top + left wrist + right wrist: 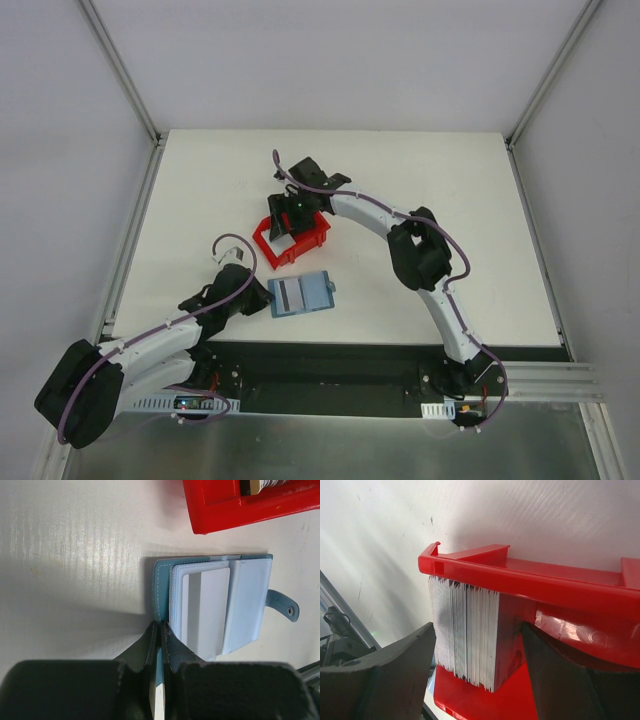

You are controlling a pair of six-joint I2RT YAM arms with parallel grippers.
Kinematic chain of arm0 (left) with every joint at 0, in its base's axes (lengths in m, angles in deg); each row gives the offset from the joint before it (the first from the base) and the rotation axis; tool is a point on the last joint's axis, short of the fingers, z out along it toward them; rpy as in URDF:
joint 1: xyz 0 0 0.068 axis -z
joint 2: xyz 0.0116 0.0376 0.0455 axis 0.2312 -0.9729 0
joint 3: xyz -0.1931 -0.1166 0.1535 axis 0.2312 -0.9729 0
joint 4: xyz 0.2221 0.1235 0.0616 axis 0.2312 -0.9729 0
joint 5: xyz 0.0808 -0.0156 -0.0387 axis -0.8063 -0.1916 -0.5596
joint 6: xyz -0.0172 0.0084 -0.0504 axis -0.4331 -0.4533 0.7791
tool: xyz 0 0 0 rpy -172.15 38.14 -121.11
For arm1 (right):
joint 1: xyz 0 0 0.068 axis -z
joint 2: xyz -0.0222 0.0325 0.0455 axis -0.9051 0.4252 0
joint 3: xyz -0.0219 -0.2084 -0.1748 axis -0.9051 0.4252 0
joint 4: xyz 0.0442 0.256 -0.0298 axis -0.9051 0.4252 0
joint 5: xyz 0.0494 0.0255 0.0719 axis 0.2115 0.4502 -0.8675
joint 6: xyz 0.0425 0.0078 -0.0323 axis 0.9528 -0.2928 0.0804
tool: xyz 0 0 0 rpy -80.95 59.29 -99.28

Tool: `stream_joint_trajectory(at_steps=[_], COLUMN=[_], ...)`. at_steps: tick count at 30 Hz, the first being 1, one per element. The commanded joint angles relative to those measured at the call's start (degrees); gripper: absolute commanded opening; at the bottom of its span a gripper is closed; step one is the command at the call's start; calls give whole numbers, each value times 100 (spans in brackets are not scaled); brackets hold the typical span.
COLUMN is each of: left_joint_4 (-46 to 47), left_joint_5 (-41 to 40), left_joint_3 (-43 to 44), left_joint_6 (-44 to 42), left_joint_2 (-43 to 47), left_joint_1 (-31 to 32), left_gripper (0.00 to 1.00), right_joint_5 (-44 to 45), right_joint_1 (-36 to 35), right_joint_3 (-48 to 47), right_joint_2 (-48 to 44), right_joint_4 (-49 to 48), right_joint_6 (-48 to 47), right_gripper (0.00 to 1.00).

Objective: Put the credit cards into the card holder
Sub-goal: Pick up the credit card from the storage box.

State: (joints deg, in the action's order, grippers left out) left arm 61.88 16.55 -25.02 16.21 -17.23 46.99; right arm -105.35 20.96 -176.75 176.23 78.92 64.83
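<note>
The left gripper (160,628) has its jaws pinched together on the card holder (247,597), with the teal cover edge caught between the two dark fingers. The holder lies open and flat on the white table (75,555), spreading away from those jaws. It is teal on the outside with pale stitching, and lighter blue in the pockets. A white card (207,615) sits in the pocket just beyond the fingertips. It is pale with a dark stripe and rounded corners, and more pocket edges are layered around it. On the side of the holder furthest from the jaws, a small teal strap (282,605) with a metal snap sticks out.

Beyond the holder stands the red bin (235,510), close to it but not touching. The right gripper (476,630) is down in the bin with its jaws well apart. The credit cards (462,645) stand between them, a thick pack of thin white cards packed on edge against the bin's red wall (545,585). One finger is right beside the face of the pack. The other stands off it with a gap, so nothing is gripped.
</note>
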Motion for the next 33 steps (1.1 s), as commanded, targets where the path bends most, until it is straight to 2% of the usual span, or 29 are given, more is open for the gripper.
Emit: stream_joint_trajectory(at_steps=[1,33], left_joint_4=[-580,-396], left_joint_5=[4,109], left_joint_3=[-53,-70], left_joint_6=[-259,-259], left_joint_2=[-145,-172], left_joint_1=[-67,-84], left_gripper=[0,0], right_joint_5=[-339,-533], right_joint_1=[20,108], right_joint_3=[41,340], right_joint_2=[-268,-725], right_joint_4=[-113,-342], right_joint_6=[-10,140], right_gripper=[70,31])
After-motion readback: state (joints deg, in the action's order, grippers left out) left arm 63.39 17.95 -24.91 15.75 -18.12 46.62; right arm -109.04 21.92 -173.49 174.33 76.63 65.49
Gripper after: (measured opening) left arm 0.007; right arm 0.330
